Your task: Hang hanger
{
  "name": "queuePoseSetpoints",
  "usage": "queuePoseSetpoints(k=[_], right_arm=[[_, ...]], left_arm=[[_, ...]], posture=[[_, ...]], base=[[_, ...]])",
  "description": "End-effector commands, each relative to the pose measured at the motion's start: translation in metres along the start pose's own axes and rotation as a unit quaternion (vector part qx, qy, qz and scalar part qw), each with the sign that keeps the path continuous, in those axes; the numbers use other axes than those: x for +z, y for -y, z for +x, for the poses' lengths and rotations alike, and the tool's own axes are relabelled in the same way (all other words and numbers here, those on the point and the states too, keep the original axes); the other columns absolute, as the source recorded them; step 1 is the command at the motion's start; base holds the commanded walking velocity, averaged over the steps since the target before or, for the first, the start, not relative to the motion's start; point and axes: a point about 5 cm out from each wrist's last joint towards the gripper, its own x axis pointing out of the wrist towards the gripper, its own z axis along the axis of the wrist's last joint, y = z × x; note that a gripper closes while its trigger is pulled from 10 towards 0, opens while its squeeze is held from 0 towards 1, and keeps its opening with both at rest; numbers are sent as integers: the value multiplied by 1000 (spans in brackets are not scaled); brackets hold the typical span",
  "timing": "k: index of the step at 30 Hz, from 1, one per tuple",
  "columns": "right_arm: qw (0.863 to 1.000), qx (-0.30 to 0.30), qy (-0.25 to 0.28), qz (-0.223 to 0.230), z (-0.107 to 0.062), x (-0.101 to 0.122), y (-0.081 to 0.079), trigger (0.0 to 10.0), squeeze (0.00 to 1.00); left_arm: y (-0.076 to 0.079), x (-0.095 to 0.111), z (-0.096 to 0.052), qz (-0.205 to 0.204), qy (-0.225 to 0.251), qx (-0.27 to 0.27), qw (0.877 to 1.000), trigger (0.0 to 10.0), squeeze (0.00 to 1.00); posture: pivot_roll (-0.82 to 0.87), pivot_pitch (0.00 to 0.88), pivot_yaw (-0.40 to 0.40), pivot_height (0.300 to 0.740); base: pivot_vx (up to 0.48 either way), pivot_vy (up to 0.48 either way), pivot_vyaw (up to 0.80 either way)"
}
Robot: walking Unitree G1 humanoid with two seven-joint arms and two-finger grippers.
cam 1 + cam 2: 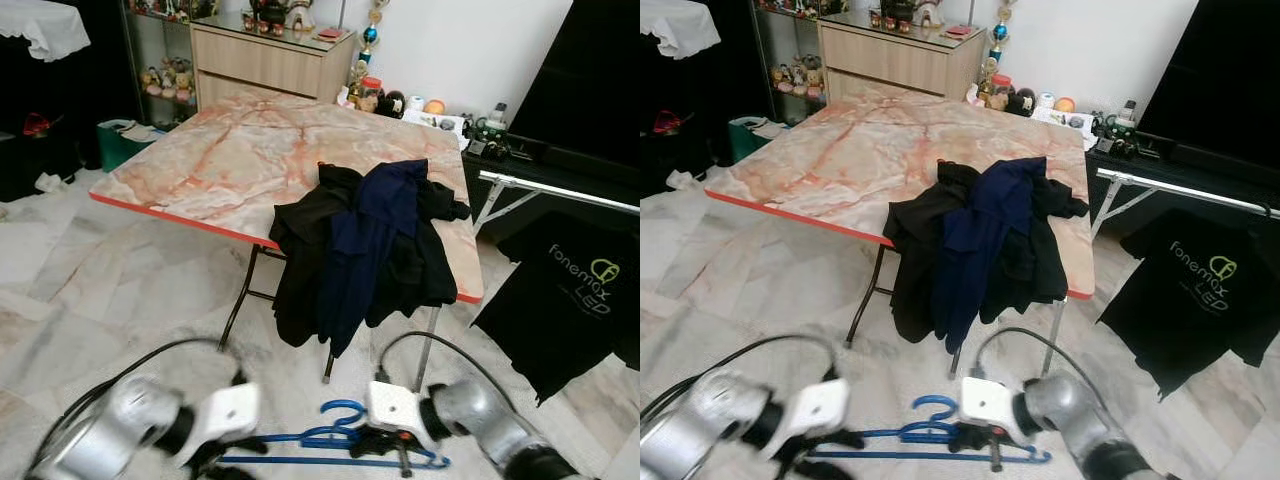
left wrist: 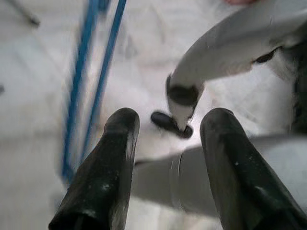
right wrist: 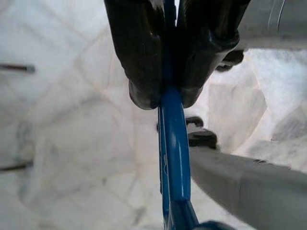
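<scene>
Right pincer (image 3: 163,93) clamps blue hanger (image 3: 173,158) above floor (image 1: 120,290).

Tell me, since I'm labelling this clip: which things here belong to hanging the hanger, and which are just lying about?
Job in hand:
- blue wire hanger, pinched by the right gripper
- left gripper, open, beside the hanger

Lying about:
- heap of black and navy clothes on the marble-patterned folding table
- black printed T-shirt
- wooden cabinet
</scene>
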Motion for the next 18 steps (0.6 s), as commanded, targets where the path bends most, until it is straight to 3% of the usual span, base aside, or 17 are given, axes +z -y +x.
queuePoseSetpoints(k=[1, 2, 3, 4, 5, 6, 7, 9, 11, 12, 15, 16, 18], right_arm=[[996, -43, 16, 72, -12, -20, -1, 0, 0], [993, -59, 24, 98, -14, -26, -1, 0, 0], [990, -77, 30, 117, -15, -30, -1, 0, 0], [981, -119, 41, 145, -17, -35, 1, 0, 0], [956, -209, 48, 198, -21, -46, 7, 0, 0], [940, -251, 44, 225, -23, -51, 9, 0, 0], [916, -299, 37, 264, -26, -59, 11, 0, 0], [883, -350, 29, 311, -28, -68, 11, 0, 0], [835, -403, 50, 372, -29, -78, 6, 0, 0], [835, -403, 50, 372, -29, -78, 6, 0, 0], [764, -464, 59, 444, -25, -94, -6, 0, 0], [746, -473, 61, 465, -21, -97, -10, 0, 0], [722, -480, 62, 495, -14, -100, -17, 0, 0]], left_arm=[[-8, -21, -3, -34, -24, 70, 997, 10000, 1000], [-11, -30, -2, -55, -29, 100, 993, 10000, 902], [-14, -36, -1, -66, -26, 125, 990, 10000, 384], [-21, -49, 1, -95, -29, 181, 978, 10000, 0], [-28, -72, 4, -147, -46, 271, 950, 10000, 0], [-28, -83, 5, -171, -60, 300, 936, 10000, 0], [-25, -98, 7, -226, -72, 325, 915, 10000, 0], [-16, -117, 11, -294, -87, 347, 886, 10000, 0], [10, -146, 24, -347, -127, 373, 851, 10000, 0], [10, -146, 24, -347, -127, 373, 851, 10000, 0], [56, -173, 51, -420, -164, 385, 805, 10000, 0], [68, -177, 59, -436, -173, 383, 796, 10000, 0], [83, -180, 72, -457, -182, 381, 783, 10000, 0]], posture=[[209, 0, -150, 740], [208, 0, -148, 740], [207, 0, -147, 740], [205, 0, -144, 740], [197, 0, -139, 740], [194, 0, -135, 740], [189, 0, -128, 740], [189, 0, -128, 740], [166, 0, -117, 740], [166, 0, -117, 740], [160, 0, -106, 740], [159, 0, -104, 740], [159, 0, -105, 740]], base=[[0, 0, 0], [0, 0, 0], [0, 0, 0], [0, 0, 0], [0, 0, 0], [0, 0, 0], [0, 0, 0], [0, 0, 0], [0, 0, 0], [0, 0, 0], [0, 0, 0], [0, 0, 0], [0, 0, 0]])
